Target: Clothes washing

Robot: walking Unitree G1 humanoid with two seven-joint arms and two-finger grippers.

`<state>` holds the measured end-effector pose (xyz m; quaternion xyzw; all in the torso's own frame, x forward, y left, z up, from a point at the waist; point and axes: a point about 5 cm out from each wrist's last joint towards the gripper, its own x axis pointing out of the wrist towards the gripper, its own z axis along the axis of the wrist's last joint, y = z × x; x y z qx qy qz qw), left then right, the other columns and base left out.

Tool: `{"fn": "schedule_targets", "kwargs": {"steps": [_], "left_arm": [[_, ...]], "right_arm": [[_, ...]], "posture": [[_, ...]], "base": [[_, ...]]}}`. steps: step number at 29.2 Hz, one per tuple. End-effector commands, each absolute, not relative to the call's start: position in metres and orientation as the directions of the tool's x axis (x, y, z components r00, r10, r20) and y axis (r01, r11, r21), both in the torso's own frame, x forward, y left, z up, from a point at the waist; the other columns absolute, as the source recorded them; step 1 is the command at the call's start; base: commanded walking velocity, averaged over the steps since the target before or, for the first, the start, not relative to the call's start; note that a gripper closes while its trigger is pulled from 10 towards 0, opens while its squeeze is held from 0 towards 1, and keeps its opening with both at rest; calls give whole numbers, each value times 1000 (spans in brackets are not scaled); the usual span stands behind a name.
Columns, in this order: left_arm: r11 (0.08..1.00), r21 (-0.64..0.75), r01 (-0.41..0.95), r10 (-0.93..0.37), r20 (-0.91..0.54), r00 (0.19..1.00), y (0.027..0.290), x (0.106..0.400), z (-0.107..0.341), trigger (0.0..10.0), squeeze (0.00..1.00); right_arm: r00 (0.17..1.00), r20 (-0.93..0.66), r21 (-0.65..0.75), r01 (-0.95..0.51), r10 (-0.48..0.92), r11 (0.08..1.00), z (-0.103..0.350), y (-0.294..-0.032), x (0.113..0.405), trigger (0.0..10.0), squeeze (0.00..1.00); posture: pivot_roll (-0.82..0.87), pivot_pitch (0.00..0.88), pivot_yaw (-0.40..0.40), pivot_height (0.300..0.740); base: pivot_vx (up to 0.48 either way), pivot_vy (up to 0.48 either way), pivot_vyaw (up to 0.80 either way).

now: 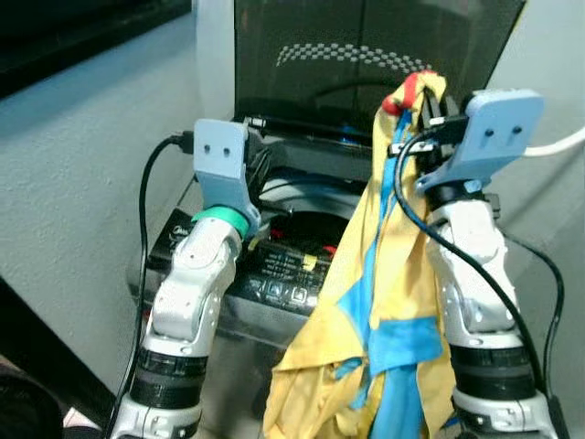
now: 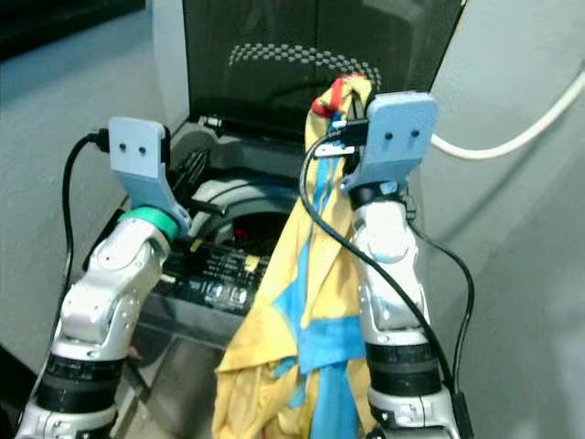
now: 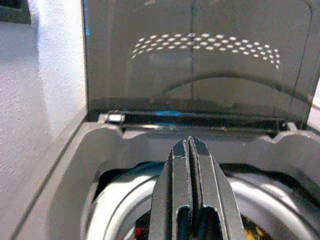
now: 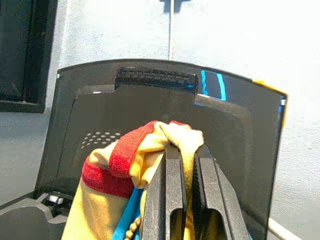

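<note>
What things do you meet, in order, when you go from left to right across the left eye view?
Black cable → left arm → washing machine control panel → yellow and blue garment hanging from the right tool → right arm → white hose.

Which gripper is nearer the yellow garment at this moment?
Right. The right gripper is shut on the top of the yellow garment, holding it up in front of the washing machine. The left gripper, shut, points over the drum opening, apart from the cloth.
</note>
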<state>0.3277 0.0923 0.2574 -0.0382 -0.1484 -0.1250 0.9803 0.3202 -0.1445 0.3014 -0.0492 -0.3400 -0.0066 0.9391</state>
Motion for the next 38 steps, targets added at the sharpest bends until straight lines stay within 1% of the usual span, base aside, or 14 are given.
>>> {"fn": "schedule_targets", "kwargs": {"steps": [1, 11, 20, 29, 30, 32, 33, 35, 36, 37, 38], "left_arm": [[969, -27, 247, -229, 290, 929, 94, 327, 255, 10000, 0], [968, -39, 248, -228, 281, 932, 94, 328, 254, 10000, 0], [969, -47, 244, -223, 274, 936, 95, 329, 253, 10000, 0], [967, -22, 252, -237, 277, 931, 94, 328, 253, 10000, 0], [958, -11, 286, -271, 281, 921, 91, 327, 254, 10000, 0], [951, -3, 310, -296, 283, 912, 90, 327, 255, 10000, 0], [921, 9, 389, -376, 281, 883, 88, 324, 257, 10000, 0], [921, 9, 389, -376, 281, 883, 88, 324, 257, 10000, 0], [891, 21, 453, -440, 279, 854, 87, 321, 258, 10000, 0], [891, 21, 453, -440, 279, 854, 87, 321, 258, 10000, 0], [773, 38, 634, -619, 266, 739, 87, 307, 262, 10000, 0]], "right_arm": [[762, 647, -85, 41, 24, 996, 302, -142, 320, 10000, 0], [761, 649, -86, 46, 21, 995, 302, -144, 319, 10000, 0], [760, 650, -86, 44, 23, 995, 302, -143, 319, 10000, 0], [756, 653, -96, 47, 28, 994, 303, -143, 319, 10000, 0], [755, 655, -103, 51, 29, 993, 303, -143, 319, 10000, 0], [754, 656, -107, 53, 30, 993, 303, -143, 319, 10000, 0], [752, 659, -112, 60, 29, 992, 304, -144, 319, 10000, 0], [752, 659, -112, 60, 29, 992, 304, -144, 319, 10000, 0], [749, 662, -115, 64, 29, 991, 306, -145, 320, 10000, 0], [749, 662, -115, 64, 29, 991, 306, -145, 320, 10000, 0], [729, 684, -103, 56, 30, 993, 321, -148, 328, 10000, 0]], "posture": [[91, 0, 21, 740], [88, 0, 22, 740], [88, 0, 21, 740], [86, 0, 21, 740], [84, 0, 21, 740], [84, 0, 21, 740], [84, 0, 21, 740], [84, 0, 21, 740], [84, 0, 21, 740], [84, 0, 21, 740], [94, 0, 16, 740]], "base": [[0, 0, 0], [0, 0, 0], [0, 480, 0], [0, 0, 0], [0, 0, 0], [0, 0, 0], [0, 0, 0], [0, 0, 0], [0, 0, 0], [0, 0, 0], [0, 0, 0]]}}
